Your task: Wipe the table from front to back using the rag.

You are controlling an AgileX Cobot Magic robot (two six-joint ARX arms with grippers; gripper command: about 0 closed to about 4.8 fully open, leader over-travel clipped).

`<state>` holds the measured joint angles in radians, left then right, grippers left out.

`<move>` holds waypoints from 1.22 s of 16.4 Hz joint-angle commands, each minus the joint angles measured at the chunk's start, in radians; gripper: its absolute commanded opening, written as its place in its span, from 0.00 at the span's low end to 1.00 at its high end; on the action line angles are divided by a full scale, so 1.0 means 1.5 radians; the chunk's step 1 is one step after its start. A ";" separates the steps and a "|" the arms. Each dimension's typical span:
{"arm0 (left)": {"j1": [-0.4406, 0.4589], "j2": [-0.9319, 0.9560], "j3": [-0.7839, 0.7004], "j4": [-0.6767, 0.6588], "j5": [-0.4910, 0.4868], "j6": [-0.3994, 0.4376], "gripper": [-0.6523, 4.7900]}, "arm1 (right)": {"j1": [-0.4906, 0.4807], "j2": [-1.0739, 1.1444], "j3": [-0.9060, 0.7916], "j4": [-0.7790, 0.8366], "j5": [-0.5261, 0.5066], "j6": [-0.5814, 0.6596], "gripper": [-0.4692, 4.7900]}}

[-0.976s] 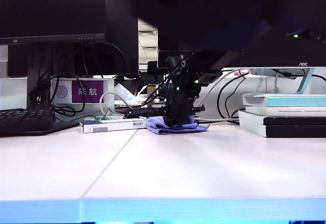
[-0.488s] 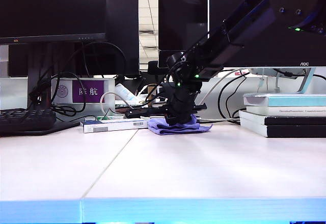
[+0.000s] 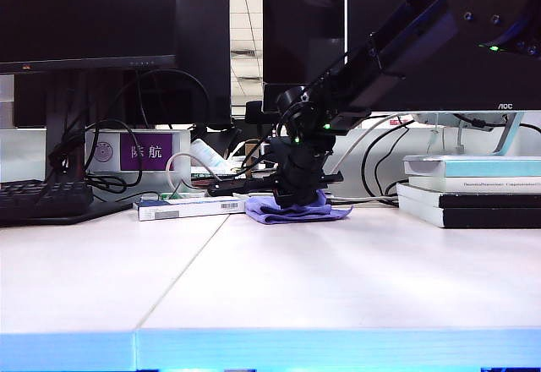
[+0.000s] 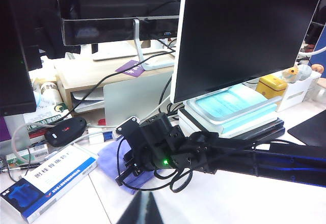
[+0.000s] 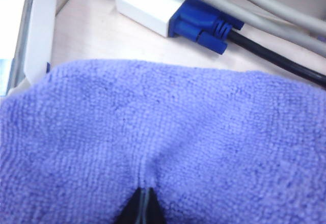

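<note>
Lavender rag [image 5: 168, 137] w/ fine weave, pale pinkish-white table [image 3: 338, 279], lt blue front edge.

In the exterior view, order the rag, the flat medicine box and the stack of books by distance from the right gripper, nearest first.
1. The rag: pinched in the right gripper, at the back of the table.
2. The medicine box: just left of the rag.
3. The stack of books: farther off, at the right.
</note>
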<state>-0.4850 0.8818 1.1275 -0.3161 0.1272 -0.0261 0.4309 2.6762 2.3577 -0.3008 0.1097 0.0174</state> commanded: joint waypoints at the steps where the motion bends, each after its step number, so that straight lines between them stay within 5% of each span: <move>1: -0.001 -0.002 0.003 0.004 0.000 0.003 0.11 | 0.001 -0.006 -0.007 0.030 0.002 -0.007 0.08; 7: 0.000 -0.002 0.003 0.005 0.000 0.003 0.11 | -0.012 -0.115 -0.247 0.217 0.004 -0.012 0.08; 11: -0.001 -0.002 0.003 0.002 0.000 0.003 0.11 | -0.003 -0.131 -0.250 0.115 -0.040 -0.005 0.08; 16: -0.001 -0.002 0.003 0.002 0.000 0.003 0.11 | 0.012 -0.134 -0.258 0.143 -0.027 -0.007 0.08; 20: -0.001 -0.002 0.003 -0.001 0.000 0.003 0.11 | 0.007 -0.247 -0.476 0.222 -0.015 0.006 0.08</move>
<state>-0.4850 0.8818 1.1275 -0.3233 0.1272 -0.0261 0.4431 2.3333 1.6913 0.0166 0.0834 0.0116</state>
